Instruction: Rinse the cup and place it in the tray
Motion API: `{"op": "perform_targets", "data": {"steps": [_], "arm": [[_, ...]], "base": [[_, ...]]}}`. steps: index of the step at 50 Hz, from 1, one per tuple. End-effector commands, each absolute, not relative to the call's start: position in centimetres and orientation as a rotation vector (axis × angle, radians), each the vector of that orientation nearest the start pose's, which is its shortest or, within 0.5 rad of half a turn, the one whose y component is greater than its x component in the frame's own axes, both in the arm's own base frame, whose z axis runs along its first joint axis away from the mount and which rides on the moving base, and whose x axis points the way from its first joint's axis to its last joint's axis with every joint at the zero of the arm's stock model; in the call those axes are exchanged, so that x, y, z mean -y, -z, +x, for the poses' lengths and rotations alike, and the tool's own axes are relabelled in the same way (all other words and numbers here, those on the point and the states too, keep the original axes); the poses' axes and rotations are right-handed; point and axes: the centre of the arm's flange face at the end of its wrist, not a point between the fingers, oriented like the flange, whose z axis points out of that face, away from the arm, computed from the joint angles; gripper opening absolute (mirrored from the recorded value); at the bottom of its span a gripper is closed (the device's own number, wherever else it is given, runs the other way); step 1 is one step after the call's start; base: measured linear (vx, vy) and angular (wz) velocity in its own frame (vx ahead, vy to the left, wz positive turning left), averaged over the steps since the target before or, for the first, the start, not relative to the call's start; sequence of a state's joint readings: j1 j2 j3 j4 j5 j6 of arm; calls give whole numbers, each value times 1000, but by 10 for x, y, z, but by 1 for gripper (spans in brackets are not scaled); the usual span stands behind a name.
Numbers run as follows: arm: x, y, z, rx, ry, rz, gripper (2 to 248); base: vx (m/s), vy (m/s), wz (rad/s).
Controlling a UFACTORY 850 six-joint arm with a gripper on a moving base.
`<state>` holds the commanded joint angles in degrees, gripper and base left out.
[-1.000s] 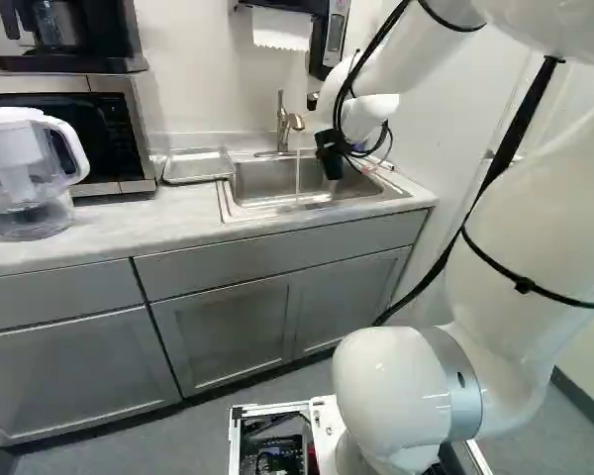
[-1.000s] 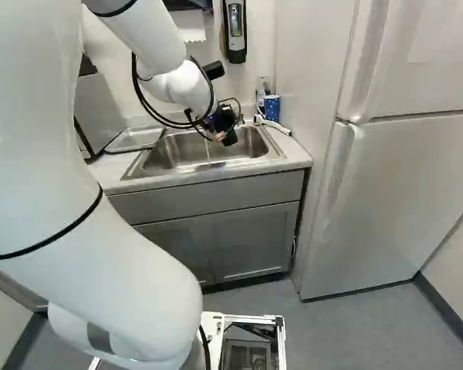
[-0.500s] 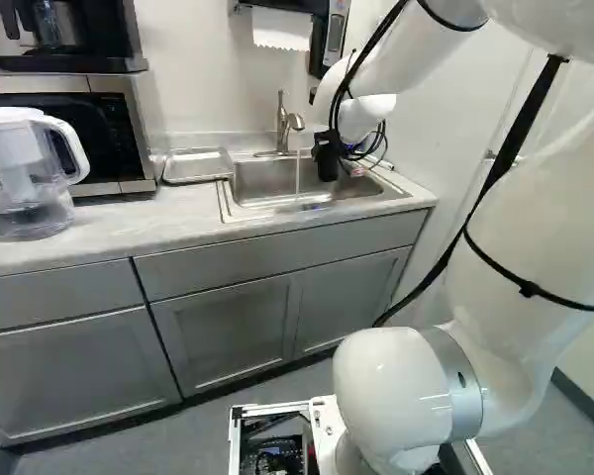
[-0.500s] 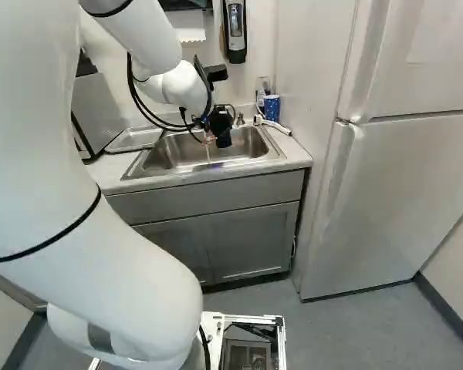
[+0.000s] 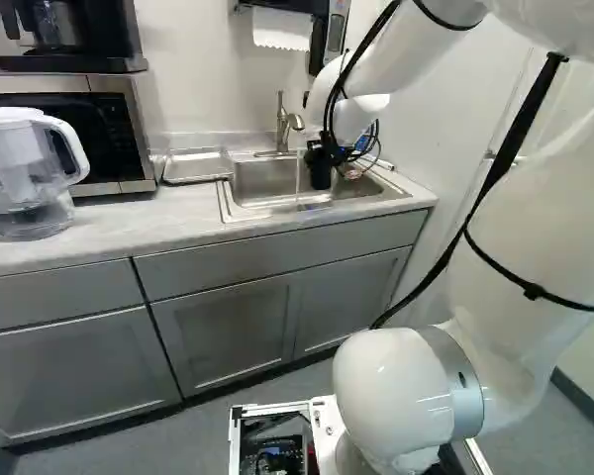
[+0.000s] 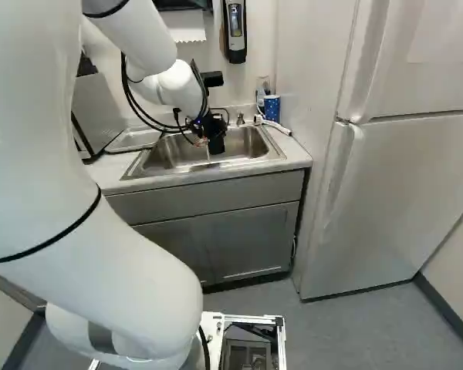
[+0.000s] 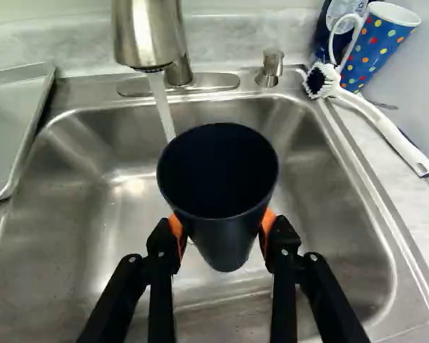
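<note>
My gripper (image 6: 206, 127) hangs over the sink in the right base view. In the wrist view the gripper (image 7: 224, 232) is shut on a dark cup (image 7: 226, 250), an orange pad against either side. The cup's open mouth faces the camera and its inside looks black. Water (image 7: 162, 107) runs from the faucet (image 7: 149, 36) down to the cup's rim on the faucet side; whether it goes into the cup or passes behind it I cannot tell. The metal tray (image 5: 198, 165) lies on the counter beside the sink (image 5: 277, 180), at its left in the left base view.
Beyond the sink's other side stand a dotted blue mug (image 7: 379, 46) and a white brush (image 7: 386, 128). A soap pump (image 7: 270, 68) rises by the faucet. A water pitcher (image 5: 25, 178) and microwave (image 5: 104, 134) stand past the tray; a fridge (image 6: 401, 185) is at the right.
My arm has carried the cup toward the running water, leftward in both base views, and the cup has swung to hang more upright. The base has stayed put.
</note>
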<state>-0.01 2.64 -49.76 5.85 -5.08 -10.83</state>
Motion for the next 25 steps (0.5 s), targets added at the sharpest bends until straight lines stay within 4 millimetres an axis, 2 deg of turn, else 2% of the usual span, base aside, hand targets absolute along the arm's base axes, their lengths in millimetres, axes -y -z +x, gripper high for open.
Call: {"op": "perform_targets", "data": {"steps": [25], "arm": [[-7,-548,484,193,1178,-2935,120]], "base": [[0,0,0]]}}
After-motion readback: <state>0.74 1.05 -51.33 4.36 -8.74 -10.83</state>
